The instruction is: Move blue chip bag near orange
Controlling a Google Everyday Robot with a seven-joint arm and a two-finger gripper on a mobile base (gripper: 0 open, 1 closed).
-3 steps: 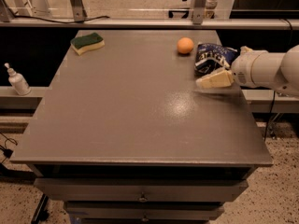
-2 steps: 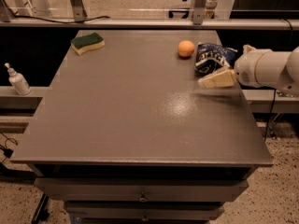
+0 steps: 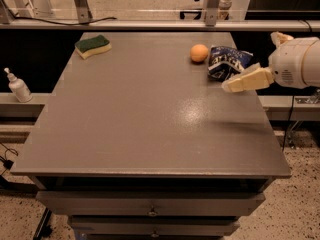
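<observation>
In the single camera view, your crinkly dark navy-blue chip bag (image 3: pixel 227 60) lies on the flat grey table (image 3: pixel 150 124) in the upper right of the frame. It is just beside the small round orange (image 3: pixel 199 52), close enough that you can judge the task as good as done. The cream two-finger gripper (image 3: pixel 252 61) sits at the right edge by the bag. Its fingers are spread and grip nothing, probably because the bag needs no push. A green-and-yellow sponge (image 3: pixel 93 46) rests in the upper left, well apart.
</observation>
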